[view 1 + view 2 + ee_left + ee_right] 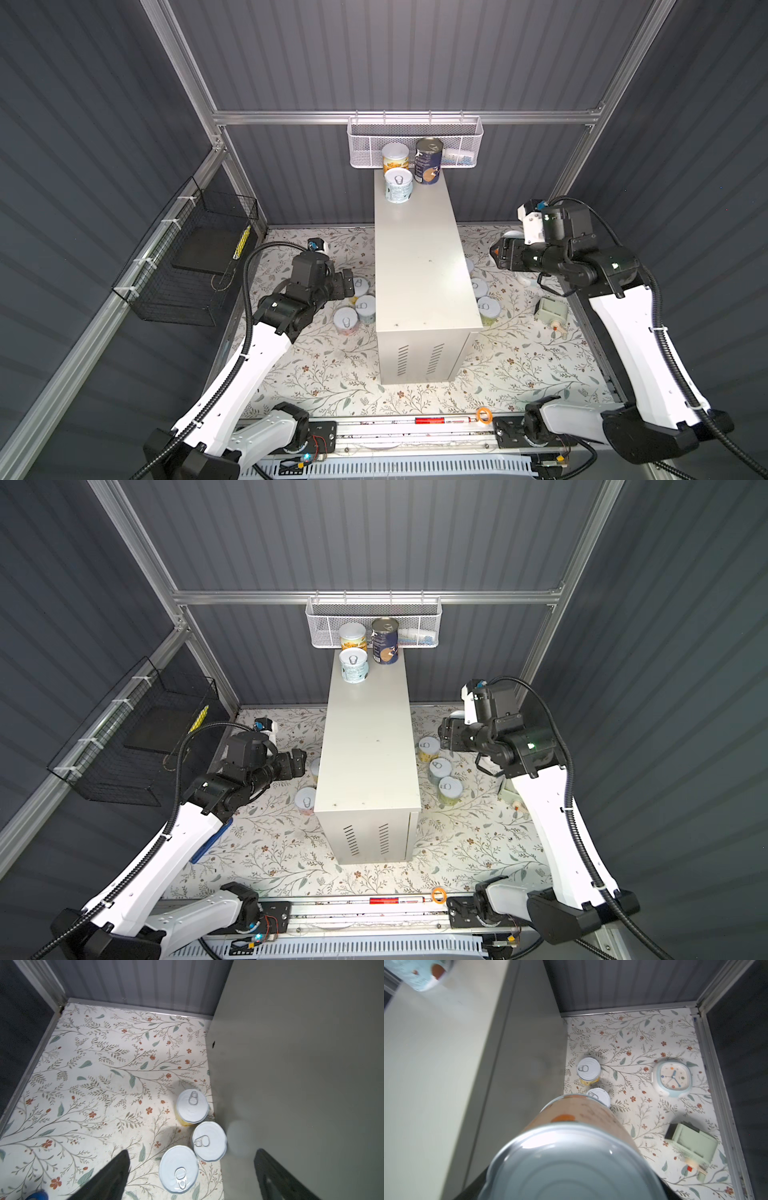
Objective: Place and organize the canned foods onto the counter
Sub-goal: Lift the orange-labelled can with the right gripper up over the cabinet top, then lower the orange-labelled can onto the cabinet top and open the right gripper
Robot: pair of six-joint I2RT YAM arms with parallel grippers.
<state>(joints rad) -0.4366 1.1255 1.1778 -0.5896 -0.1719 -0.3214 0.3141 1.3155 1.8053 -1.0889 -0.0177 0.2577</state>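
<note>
Clearly the tightest spot is on the left of the counter (pixel 419 257), where three white-lidded cans stand on the floral floor: a yellow-labelled can (pixel 192 1105), a second can (pixel 209 1140) just beside the counter's wall, and a third can (pixel 178 1168) touching the second. The left gripper (pixel 192 1151) hangs above them with its jaws spread wide and nothing between them. If it drops onto the second can, one finger would likely scrape the wall or shove the neighbour over, because there is hardly any gap on either side.

On the other side, the right gripper (pixel 496 253) is clamped on a peach-labelled can (pixel 581 1147), held in the air beside the counter's long right edge. Its plain ringed end faces the wrist camera, so it looks tipped well off upright; set down like that, it would probably roll. Swinging inward too low could clip the edge, and reaching too far back could knock the navy can (pixel 429 161), the yellow can (pixel 395 156) or the pale blue can (pixel 398 185) grouped at the far end of the top.

As for pose, the left arm stretches forward and low, wrist bent down over the floor cans. The right arm stands higher, elbow raised, forearm roughly level and pointing at the counter.
</note>
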